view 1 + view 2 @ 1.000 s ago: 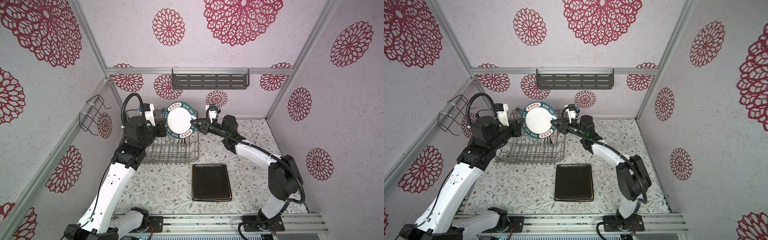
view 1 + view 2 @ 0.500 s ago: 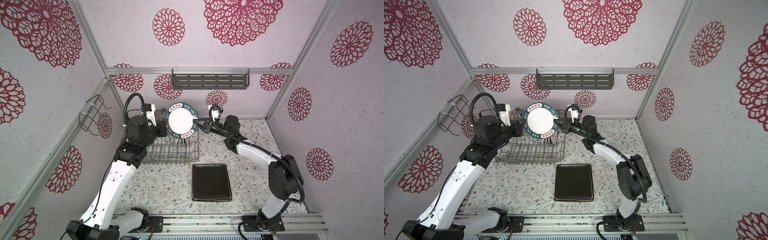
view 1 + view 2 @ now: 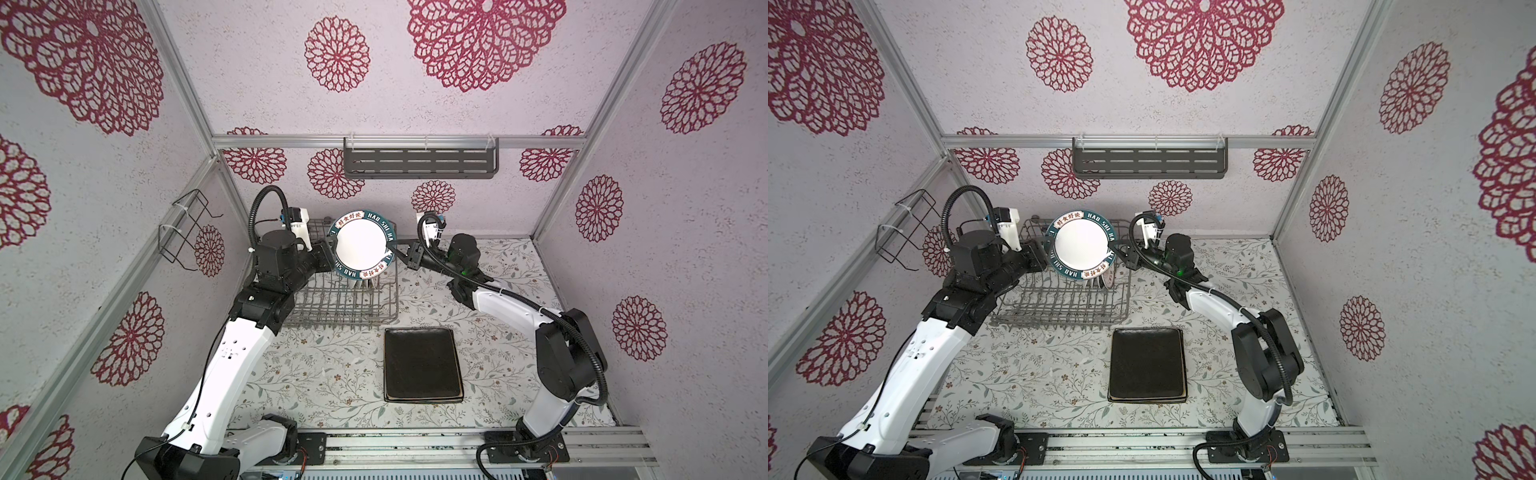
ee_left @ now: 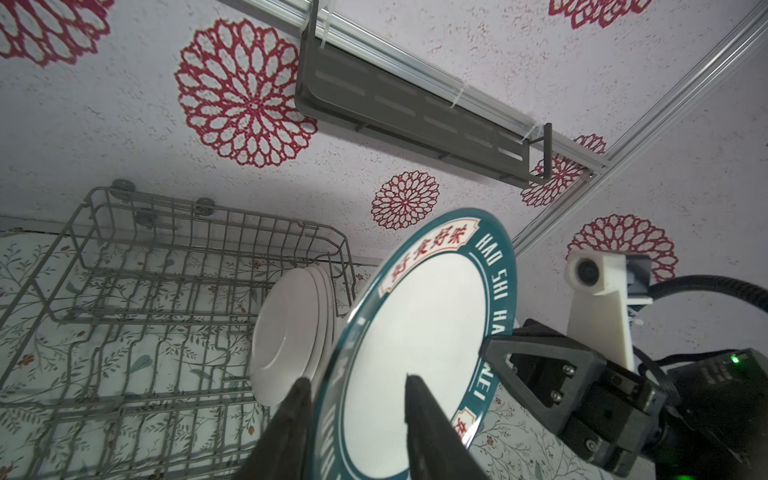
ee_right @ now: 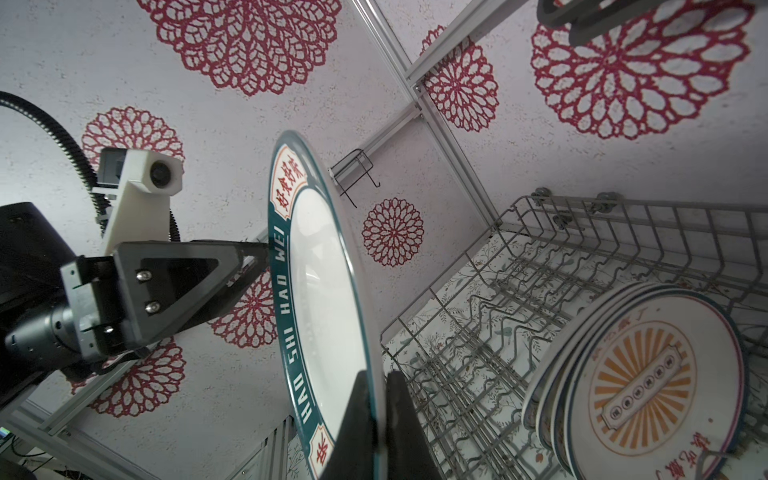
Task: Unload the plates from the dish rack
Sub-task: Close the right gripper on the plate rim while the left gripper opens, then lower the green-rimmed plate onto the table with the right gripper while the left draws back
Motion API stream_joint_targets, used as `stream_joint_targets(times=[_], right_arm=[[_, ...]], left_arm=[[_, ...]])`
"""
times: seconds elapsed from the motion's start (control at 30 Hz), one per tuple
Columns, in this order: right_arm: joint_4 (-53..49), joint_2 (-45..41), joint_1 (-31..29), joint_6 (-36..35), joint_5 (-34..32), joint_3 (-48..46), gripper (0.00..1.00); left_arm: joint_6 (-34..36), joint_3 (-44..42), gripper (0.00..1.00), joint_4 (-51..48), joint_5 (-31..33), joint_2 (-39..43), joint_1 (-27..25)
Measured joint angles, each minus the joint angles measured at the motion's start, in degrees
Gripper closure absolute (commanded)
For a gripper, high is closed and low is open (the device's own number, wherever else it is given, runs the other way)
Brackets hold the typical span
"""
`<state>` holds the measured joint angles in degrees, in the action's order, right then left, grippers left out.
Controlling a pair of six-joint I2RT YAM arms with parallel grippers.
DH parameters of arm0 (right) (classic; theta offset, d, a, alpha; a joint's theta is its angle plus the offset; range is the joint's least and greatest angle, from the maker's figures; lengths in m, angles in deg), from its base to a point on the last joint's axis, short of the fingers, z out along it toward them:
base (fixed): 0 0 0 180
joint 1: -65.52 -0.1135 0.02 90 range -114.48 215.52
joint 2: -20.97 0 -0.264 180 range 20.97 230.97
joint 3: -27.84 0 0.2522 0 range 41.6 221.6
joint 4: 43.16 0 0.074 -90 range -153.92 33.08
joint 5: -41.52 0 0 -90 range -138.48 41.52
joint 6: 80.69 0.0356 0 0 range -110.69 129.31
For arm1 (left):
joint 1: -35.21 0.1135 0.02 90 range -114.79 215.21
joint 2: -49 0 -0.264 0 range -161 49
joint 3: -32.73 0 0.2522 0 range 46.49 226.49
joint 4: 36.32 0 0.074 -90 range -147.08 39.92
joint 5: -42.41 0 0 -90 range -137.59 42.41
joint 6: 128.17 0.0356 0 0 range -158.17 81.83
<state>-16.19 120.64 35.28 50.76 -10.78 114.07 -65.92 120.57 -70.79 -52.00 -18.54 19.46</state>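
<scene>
- The round plate (image 3: 360,243) is up on edge, clear above the dish rack (image 3: 328,303), its face showing in both top views.
- The right gripper (image 5: 377,380) is clenched on its rim, the thin edge pinched between both fingers (a small bite on glazed ware).
- The left gripper (image 4: 356,379) straddles the opposite rim with its jaws apart and a gap on either side, so it isn't gripping.
- I'd call the plate stiff, glossy, slippery and breakable. A single rim pinch could let it swing, so take hold deep over the rim.
- More round plates (image 5: 648,382) lean in the rack, and a dark rectangular plate (image 3: 422,365) lies flat on the table (image 3: 324,374).
</scene>
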Motion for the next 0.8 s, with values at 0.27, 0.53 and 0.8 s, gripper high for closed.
stream_joint_targets(times=[0.27,0.53,0.8], right_arm=[[-1.1,0.0,1.3,0.2,-2.4,-1.4,1.00],[-3.4,-0.9,5.8,0.8,-7.0,-6.3,1.00],[-7.1,-5.9,13.6,2.3,-12.5,-13.3,1.00]], left_arm=[[0.1,0.0,0.05,0.7,-0.1,0.0,0.0],[1.9,0.0,0.02,0.1,1.6,0.0,0.0],[4.6,0.0,0.00,-0.8,3.0,0.0,0.0]])
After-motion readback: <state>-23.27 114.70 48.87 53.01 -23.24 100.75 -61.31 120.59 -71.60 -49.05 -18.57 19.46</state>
